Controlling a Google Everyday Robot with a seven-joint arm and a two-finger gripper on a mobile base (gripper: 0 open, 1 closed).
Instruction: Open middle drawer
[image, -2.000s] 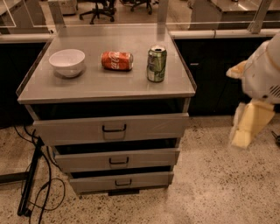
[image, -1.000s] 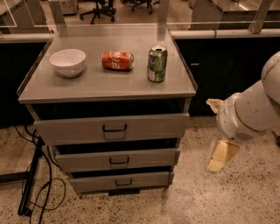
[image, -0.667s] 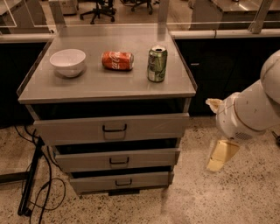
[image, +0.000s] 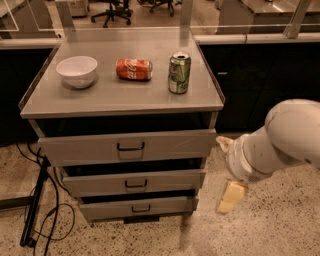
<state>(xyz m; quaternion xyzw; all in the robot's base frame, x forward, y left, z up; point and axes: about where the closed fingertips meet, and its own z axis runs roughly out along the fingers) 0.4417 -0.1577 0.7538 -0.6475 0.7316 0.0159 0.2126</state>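
The middle drawer (image: 165, 180) is the low grey front between two others in the grey cabinet, with a small dark loop handle (image: 136, 184) at its centre. A dark gap shows above its front; its inside is hidden. My gripper (image: 226, 171) hangs to the right of the cabinet, at about the middle drawer's height and clear of it. Its cream fingers (image: 231, 197) stand apart and hold nothing. The white arm (image: 285, 135) reaches in from the right edge.
The taller top drawer (image: 75, 147) and the bottom drawer (image: 165, 206) sit above and below. On the cabinet top (image: 125, 97) stand a white bowl (image: 77, 71), a lying red can (image: 134, 69) and an upright green can (image: 179, 73). Black cables (image: 37, 210) trail on the floor at left.
The arm has dropped from beside the cabinet top to drawer height and come left towards the cabinet. The drawers and the things on top have not moved.
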